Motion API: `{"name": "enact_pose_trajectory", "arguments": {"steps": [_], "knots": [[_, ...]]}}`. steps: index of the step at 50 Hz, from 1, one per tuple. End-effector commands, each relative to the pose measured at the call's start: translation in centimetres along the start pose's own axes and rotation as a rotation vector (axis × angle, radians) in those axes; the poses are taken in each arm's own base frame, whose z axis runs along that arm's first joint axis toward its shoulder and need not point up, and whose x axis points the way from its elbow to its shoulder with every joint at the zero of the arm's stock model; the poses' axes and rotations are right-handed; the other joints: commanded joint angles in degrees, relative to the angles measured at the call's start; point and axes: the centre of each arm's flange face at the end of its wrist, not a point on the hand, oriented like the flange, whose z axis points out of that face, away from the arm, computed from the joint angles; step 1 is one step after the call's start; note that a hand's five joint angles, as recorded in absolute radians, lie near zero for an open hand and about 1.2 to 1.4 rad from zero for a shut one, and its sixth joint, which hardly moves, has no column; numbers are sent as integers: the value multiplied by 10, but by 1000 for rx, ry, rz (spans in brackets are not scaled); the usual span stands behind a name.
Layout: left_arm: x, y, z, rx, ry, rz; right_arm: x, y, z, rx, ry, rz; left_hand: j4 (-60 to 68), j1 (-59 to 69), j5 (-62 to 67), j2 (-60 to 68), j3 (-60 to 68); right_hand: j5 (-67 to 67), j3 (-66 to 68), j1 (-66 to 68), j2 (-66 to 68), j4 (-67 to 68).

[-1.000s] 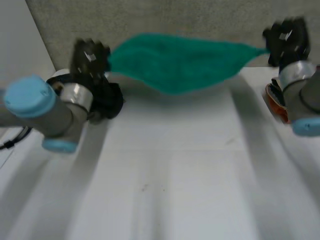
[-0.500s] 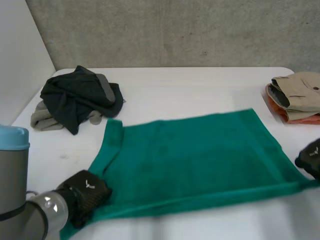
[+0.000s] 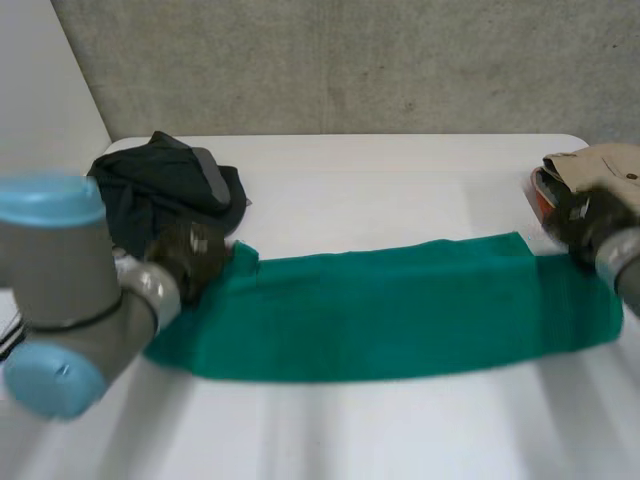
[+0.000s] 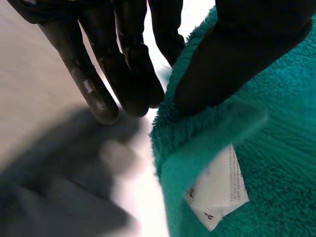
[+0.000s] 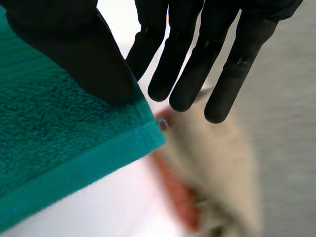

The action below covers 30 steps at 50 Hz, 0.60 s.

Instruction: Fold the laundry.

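Evidently a swing is still under way: the green towel hangs from both hands as a long band above the counter. The left hand and right hand sit at its far corners, thumbs on the pile, fingers straight beyond the edge, each pinching a corner. The next move probably calls for lifting both ends together.

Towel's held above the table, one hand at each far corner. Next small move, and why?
Probably lift both hands with the towel still held. It hangs above the table, in motion; the left hand and right hand sit at its far corners with fingers straight, thumbs gripping it.
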Motion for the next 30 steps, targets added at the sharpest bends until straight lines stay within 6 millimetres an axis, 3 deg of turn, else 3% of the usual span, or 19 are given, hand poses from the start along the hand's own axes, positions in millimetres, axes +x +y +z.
{"name": "enact_pose_trajectory", "arguments": {"steps": [1, 3, 4, 5, 6, 9, 12, 15, 19, 22, 26, 30], "knots": [[-104, -117, 47, 560, -452, 35, 117, -88, 13, 346, 473, 227, 109, 138, 117, 110, 114, 124, 116, 153, 125, 112], [-126, -137, 48, 678, -544, 50, 140, -105, 7, 455, 563, 272, 109, 138, 117, 110, 114, 124, 116, 153, 125, 112], [-137, -145, 47, 727, -585, 57, 162, -121, -2, 562, 655, 307, 109, 138, 117, 110, 114, 124, 116, 153, 125, 112], [-157, -156, 46, 809, -658, 58, 167, -125, -5, 591, 677, 316, 109, 138, 117, 110, 114, 124, 116, 153, 125, 112], [-164, -160, 46, 844, -678, 51, 173, -130, -8, 629, 708, 319, 109, 138, 117, 110, 114, 124, 116, 153, 125, 112], [-182, -163, 46, 928, -693, -29, 177, -138, -11, 676, 741, 312, 109, 138, 117, 110, 114, 124, 116, 153, 125, 112], [-186, -152, 51, 921, -660, -108, 173, -135, -9, 665, 725, 311, 109, 138, 117, 110, 114, 124, 116, 153, 125, 112], [-174, -139, 58, 886, -606, -140, 161, -126, -3, 636, 684, 310, 109, 138, 117, 110, 114, 124, 116, 153, 125, 112], [-149, -107, 71, 788, -533, -164, 142, -114, 5, 605, 614, 302, 109, 138, 117, 110, 114, 124, 116, 153, 125, 112], [-123, -88, 78, 740, -457, -173, 129, -107, 10, 585, 569, 297, 109, 138, 117, 110, 114, 124, 116, 153, 125, 112], [-88, -64, 82, 684, -338, -174, 102, -82, 25, 501, 487, 300, 109, 138, 117, 110, 114, 124, 116, 153, 125, 112], [-57, -37, 89, 610, -243, -186, 56, -48, 36, 388, 345, 305, 109, 138, 117, 110, 114, 124, 116, 153, 125, 112]]}}
